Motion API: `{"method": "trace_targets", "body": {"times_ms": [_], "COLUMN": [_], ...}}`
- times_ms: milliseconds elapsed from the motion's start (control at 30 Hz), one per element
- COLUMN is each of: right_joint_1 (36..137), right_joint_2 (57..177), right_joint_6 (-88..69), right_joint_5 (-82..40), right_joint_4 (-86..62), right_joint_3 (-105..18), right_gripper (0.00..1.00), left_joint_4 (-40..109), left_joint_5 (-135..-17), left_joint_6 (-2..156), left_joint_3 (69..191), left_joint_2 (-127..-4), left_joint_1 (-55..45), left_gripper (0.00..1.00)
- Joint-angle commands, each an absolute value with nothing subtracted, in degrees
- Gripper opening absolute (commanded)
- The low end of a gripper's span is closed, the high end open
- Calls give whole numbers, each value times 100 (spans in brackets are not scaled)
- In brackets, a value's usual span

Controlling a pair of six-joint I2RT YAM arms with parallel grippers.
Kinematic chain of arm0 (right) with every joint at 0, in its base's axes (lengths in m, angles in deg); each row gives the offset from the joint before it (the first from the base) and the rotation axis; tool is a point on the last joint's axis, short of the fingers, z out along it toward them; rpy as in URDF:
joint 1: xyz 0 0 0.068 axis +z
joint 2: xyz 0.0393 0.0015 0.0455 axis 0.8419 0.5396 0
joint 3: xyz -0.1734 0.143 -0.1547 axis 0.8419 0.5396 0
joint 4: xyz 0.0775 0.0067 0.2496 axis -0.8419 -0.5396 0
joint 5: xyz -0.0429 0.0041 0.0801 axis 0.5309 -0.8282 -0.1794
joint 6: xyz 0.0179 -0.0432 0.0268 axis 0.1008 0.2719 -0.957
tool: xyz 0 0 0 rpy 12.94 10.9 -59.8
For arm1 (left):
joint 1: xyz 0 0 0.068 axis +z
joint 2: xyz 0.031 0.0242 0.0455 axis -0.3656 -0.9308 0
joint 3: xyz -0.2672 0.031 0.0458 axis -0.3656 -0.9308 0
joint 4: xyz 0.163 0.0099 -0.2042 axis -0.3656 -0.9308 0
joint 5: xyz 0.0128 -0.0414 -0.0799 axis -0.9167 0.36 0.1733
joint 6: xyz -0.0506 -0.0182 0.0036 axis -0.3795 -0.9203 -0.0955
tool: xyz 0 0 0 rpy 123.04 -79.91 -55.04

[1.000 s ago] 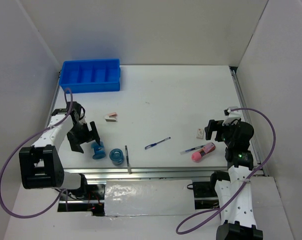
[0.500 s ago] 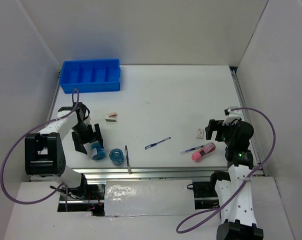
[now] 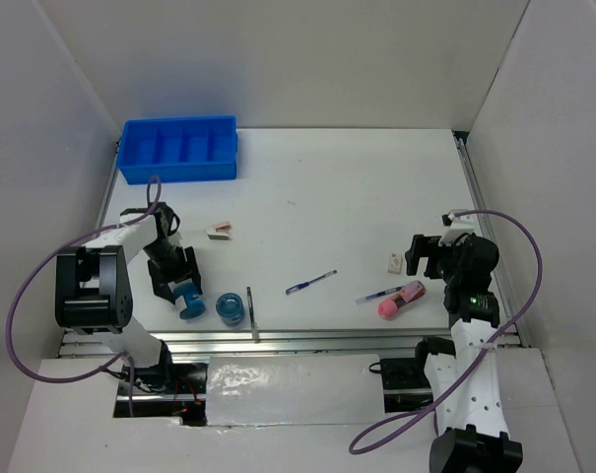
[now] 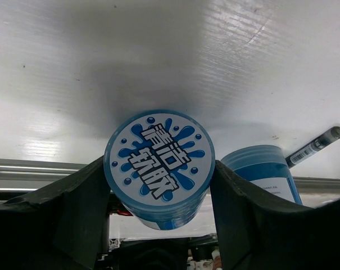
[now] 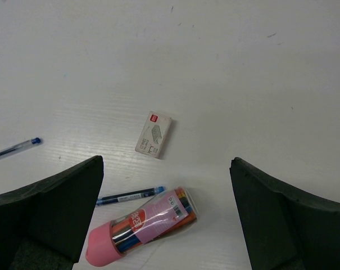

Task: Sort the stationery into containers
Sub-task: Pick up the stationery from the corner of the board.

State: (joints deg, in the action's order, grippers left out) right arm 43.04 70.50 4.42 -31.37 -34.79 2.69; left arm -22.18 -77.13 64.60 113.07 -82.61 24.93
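The left pincer (image 4: 158, 194) is clamped on a blue gel jar (image 4: 158, 154) at the lower left of the overhead frame, with a second jar (image 4: 265, 171) just beside it. The right pincer (image 5: 165, 169) gapes wide above a pink tube (image 5: 141, 225) and a staple box (image 5: 154, 135). The blue tray (image 3: 179, 150) sits upper left.

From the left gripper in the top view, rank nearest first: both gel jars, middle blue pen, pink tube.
1. Left gel jar, inside the left gripper.
2. Right gel jar, beside it.
3. Blue pen, mid-table.
4. Pink tube, far right.
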Motion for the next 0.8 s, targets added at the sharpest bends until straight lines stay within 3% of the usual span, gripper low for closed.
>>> {"method": "trace_targets", "body": {"times_ms": [0, 67, 100, 167, 200, 300, 367, 533, 767], "right_joint_1": [4266, 4266, 4266, 4275, 4275, 4266, 4266, 4266, 4275], "right_joint_2": [7076, 7059, 7059, 7050, 7032, 7015, 7006, 6980, 6979], "right_joint_6": [394, 403, 394, 394, 394, 403, 403, 411, 446], "right_joint_5": [-3070, -3053, -3053, -3053, -3061, -3070, -3079, -3114, -3158], "right_joint_4": [-3119, -3128, -3128, -3128, -3128, -3119, -3128, -3128, -3154], "right_joint_3": [259, 259, 268, 259, 268, 285, 276, 285, 294], "right_gripper": [100, 100, 100, 100, 100, 100, 100, 100, 100], "left_joint_4": [-2259, -2241, -2198, -2162, -2136, -2101, -2030, -1434, 1410], "left_joint_5": [-7618, -7487, -7460, -7416, -7433, -7381, -7398, -8091, -9129], "left_joint_6": [6569, 6586, 6595, 6595, 6587, 6534, 6543, 6612, 7061], "left_joint_3": [11460, 11469, 11478, 11522, 11539, 11705, 11916, 12576, 12157], "left_joint_2": [-8300, -8274, -8265, -8186, -8168, -8072, -7984, -7537, -6876], "left_joint_1": [2426, 2417, 2417, 2417, 2417, 2417, 2417, 2443, 2382], "left_gripper": [73, 64, 51, 38, 26, 7, 0, 0, 0]}}
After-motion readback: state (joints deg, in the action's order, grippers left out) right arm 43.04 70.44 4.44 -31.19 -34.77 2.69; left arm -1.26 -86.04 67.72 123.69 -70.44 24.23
